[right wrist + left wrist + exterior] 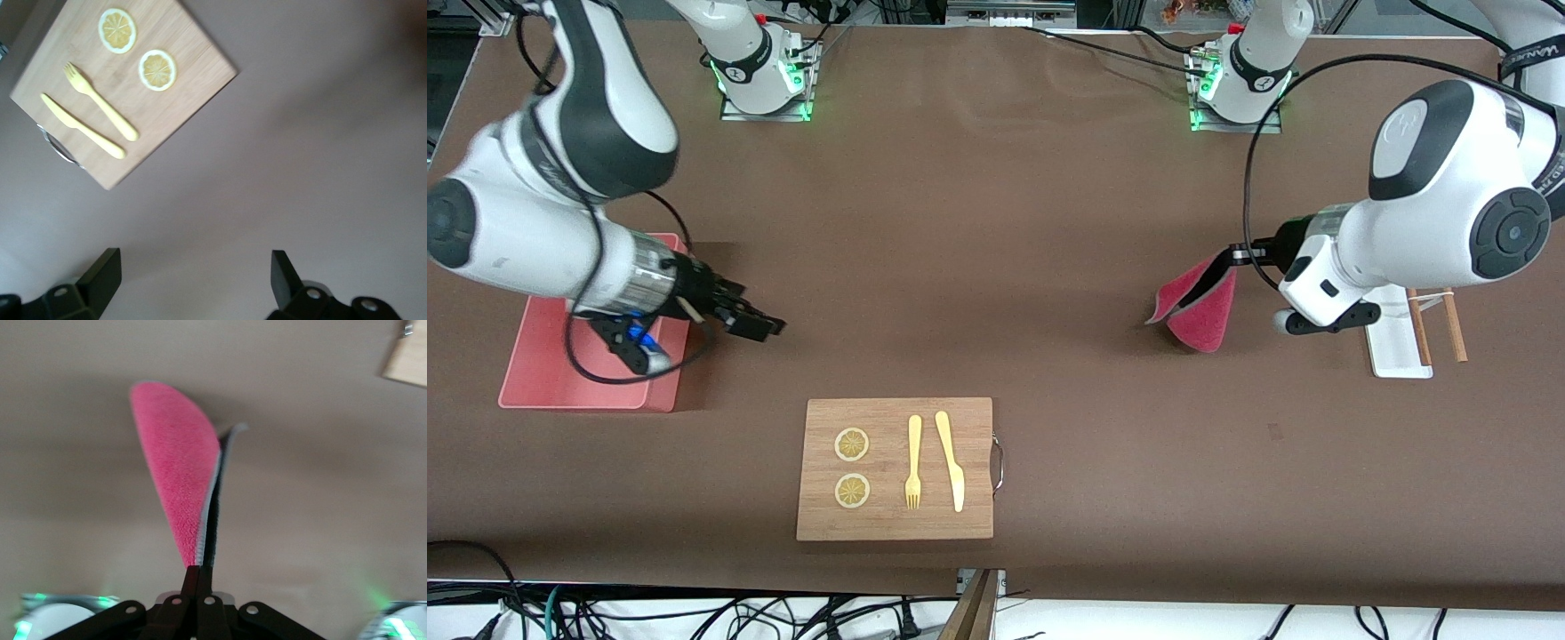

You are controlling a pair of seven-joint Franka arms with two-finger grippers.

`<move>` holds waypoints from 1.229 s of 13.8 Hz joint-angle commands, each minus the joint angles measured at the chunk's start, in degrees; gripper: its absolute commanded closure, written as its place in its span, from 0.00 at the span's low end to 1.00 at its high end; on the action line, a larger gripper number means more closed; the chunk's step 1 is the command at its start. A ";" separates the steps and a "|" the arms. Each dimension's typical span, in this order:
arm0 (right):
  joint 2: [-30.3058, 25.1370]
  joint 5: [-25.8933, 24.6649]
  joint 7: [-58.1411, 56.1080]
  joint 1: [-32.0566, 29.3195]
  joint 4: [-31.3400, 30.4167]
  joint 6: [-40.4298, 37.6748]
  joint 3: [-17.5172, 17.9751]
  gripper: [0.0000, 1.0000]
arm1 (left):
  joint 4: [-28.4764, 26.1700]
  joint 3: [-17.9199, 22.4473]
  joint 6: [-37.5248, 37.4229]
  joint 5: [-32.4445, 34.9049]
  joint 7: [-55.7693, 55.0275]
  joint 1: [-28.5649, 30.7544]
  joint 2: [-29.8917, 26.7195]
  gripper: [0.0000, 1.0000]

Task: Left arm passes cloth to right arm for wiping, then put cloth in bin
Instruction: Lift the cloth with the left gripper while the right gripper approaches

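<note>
The cloth (1200, 311), crimson-pink with a grey reverse, hangs folded from my left gripper (1234, 256), which is shut on its top edge above the bare table near the left arm's end. In the left wrist view the cloth (175, 463) stretches away from the pinched fingertips (200, 577). My right gripper (760, 324) hovers open with nothing between its fingers, beside the bin (551, 356), a salmon-pink tub at the right arm's end. The right wrist view shows the open fingers (103, 270) over bare table.
A wooden board (895, 511) with two lemon slices (852, 444), a yellow fork (913, 462) and knife (951, 458) lies nearer the front camera, mid-table. A white flat tray (1396, 347) with wooden sticks (1436, 324) sits under the left arm.
</note>
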 commanded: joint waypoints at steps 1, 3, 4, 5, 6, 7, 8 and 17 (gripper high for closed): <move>2.91 1.55 9.70 1.61 0.49 6.40 1.97 0.01 | 7.30 0.11 -0.66 -5.71 -9.60 -5.30 4.63 1.00; 5.28 1.90 15.59 3.54 0.49 12.55 2.85 0.01 | 9.95 0.11 4.58 -9.42 -17.59 -7.95 6.13 1.00; 6.25 1.90 18.58 4.25 0.49 15.10 3.72 0.01 | 10.05 0.11 7.83 -11.34 -20.06 -8.39 6.14 1.00; 7.22 1.90 21.39 5.04 0.49 17.13 4.43 0.01 | 10.05 0.11 10.39 -14.41 -22.00 -8.57 6.14 1.00; 8.27 1.90 23.77 6.18 0.49 19.41 4.78 0.01 | 10.05 0.02 12.67 -17.57 -24.20 -8.83 6.14 1.00; 9.15 1.90 26.06 7.41 0.49 21.43 4.87 0.01 | 10.05 0.11 15.05 -20.04 -26.74 -9.36 6.14 1.00; 9.94 1.82 27.91 8.47 0.49 22.76 4.87 0.01 | 10.05 0.11 17.25 -21.63 -28.86 -9.54 6.14 1.00; 13.73 1.90 36.62 11.90 0.58 33.32 7.60 0.01 | 10.05 0.02 24.72 -28.41 -34.50 -12.17 6.75 1.00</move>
